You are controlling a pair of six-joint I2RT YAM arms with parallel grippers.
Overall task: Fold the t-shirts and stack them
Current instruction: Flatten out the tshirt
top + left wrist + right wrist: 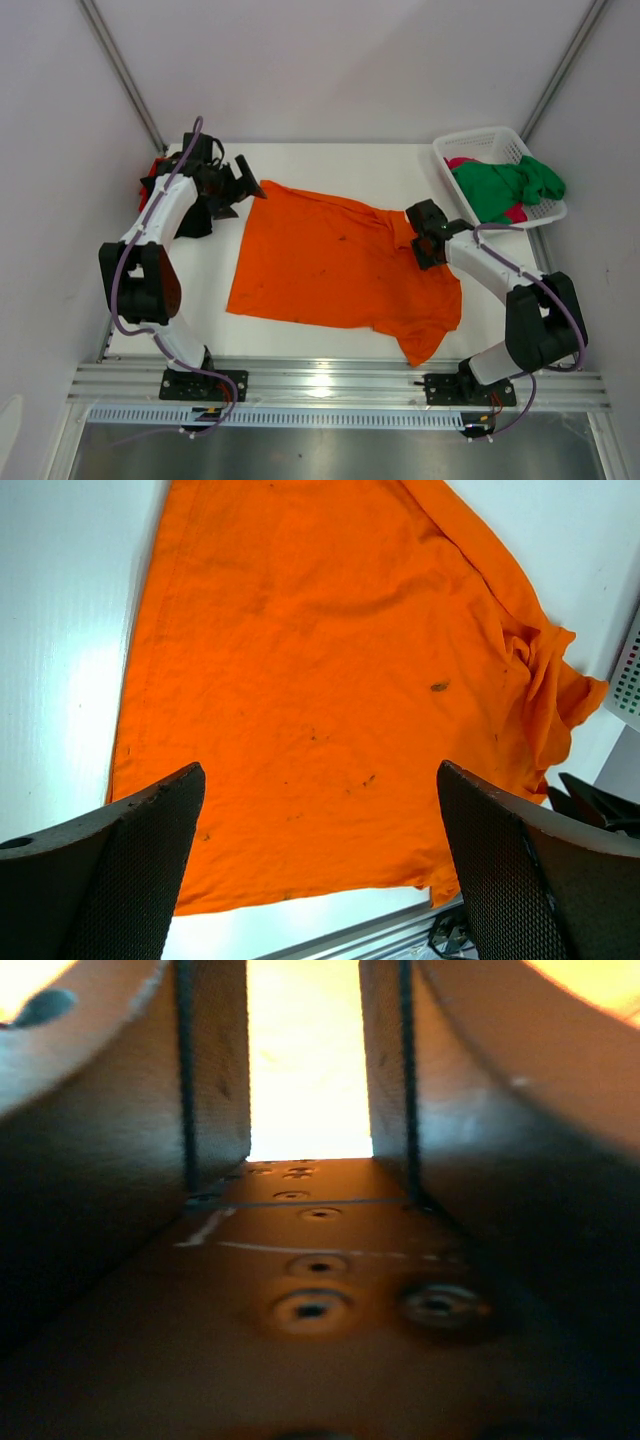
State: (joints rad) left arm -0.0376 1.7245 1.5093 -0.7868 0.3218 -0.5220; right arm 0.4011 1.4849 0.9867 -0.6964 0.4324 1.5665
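Orange t-shirt (340,265) spread flat on white table (330,160).
Left gripper (243,192) wide open beside its far-left corner; right gripper (425,237) narrowed at the bunched right edge, grip unclear.

Overhead and left wrist views share the orange t-shirt (340,265).

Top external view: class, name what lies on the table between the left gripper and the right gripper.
The orange t-shirt, spread wide, fills the stretch from the left gripper to the right gripper. The top external view shows it.
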